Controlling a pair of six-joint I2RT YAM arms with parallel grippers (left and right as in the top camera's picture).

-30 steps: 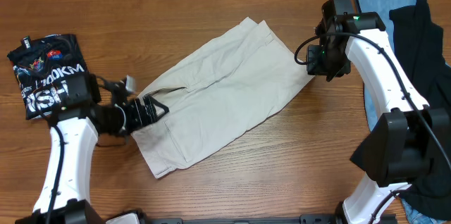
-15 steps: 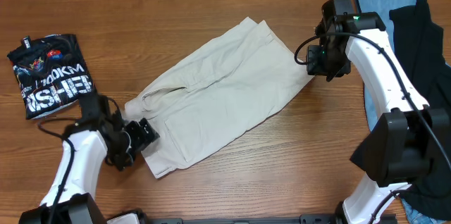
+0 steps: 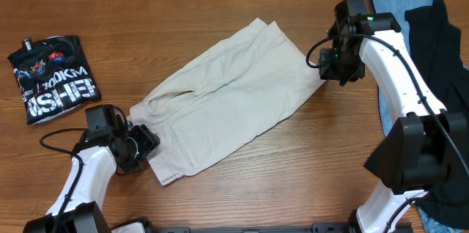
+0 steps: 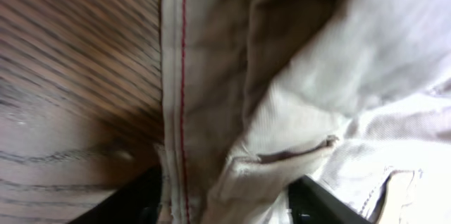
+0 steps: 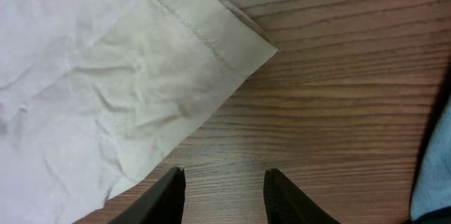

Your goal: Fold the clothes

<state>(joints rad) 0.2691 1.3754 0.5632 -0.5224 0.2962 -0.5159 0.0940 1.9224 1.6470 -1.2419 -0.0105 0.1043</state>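
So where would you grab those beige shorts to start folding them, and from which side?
Probably the waistband at the lower-left end of the shorts, coming in low from the left. It is a thick stitched edge, slightly rumpled off the table, so jaws can straddle it; the left gripper sits right there. The leg hems lie flat, harder to pinch.

The shorts [image 3: 227,94] lie on the table [image 3: 183,6], a folded shirt [image 3: 53,75] left of them, piled garments [image 3: 432,35] right.
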